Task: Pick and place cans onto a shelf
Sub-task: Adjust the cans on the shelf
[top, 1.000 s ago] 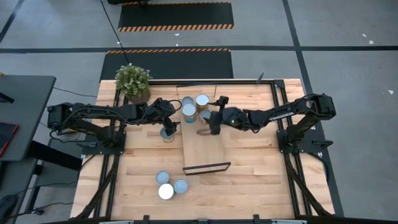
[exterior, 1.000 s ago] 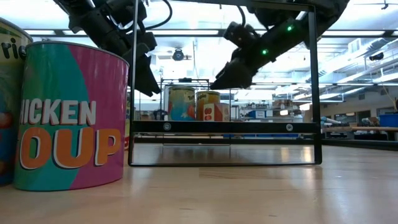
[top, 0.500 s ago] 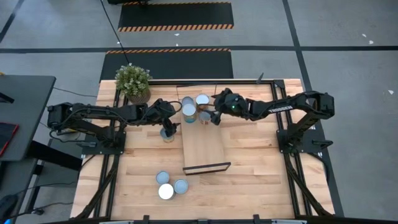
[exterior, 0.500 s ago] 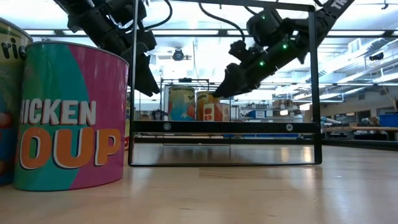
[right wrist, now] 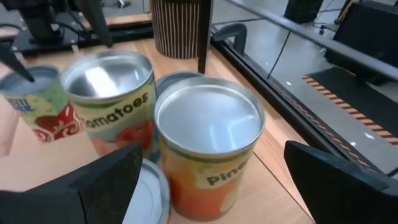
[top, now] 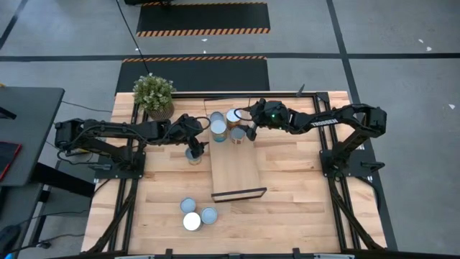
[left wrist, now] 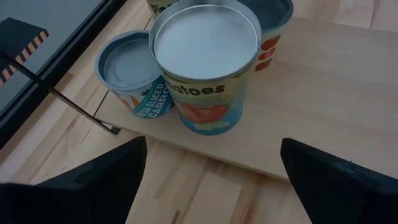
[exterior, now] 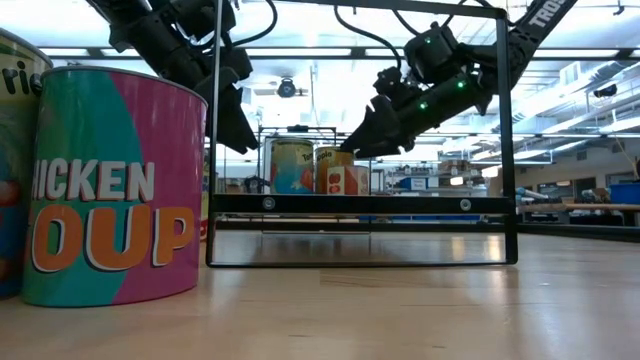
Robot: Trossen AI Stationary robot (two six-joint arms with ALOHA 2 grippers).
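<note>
On a wooden table [top: 287, 187] seen from above, a long pale shelf [top: 237, 169] is laid across the middle, running from the far side toward the near side, with thin black frames at its ends. At the far end of the shelf four cans are grouped close together: a tomato can [top: 218, 129], a can with an orange side [top: 233, 116], a third can [top: 216, 116] at the far left of the group, and a fourth can [top: 237, 134] on the right, partly hidden under the right arm. A fifth can [top: 194, 157] is stood on the table just left of the shelf, directly under the left arm. Three more cans [top: 196, 215] are clustered on the near part of the table, close to the shelf's near left corner. A potted plant [top: 154, 93] is placed at the far left corner.

The right gripper [top: 251, 132] is reached in from the right and is held over the right edge of the can group. Its fingers are spread wide and nothing is held between them; in the right wrist view the orange can [right wrist: 208, 149] and the tomato can [right wrist: 112, 102] are seen just ahead of the parted fingers.

The left gripper [top: 195, 149] is hung above the lone can beside the shelf. Its fingers are also spread apart and empty; in the left wrist view the tomato can [left wrist: 205, 65] is seen ahead on the shelf.
</note>
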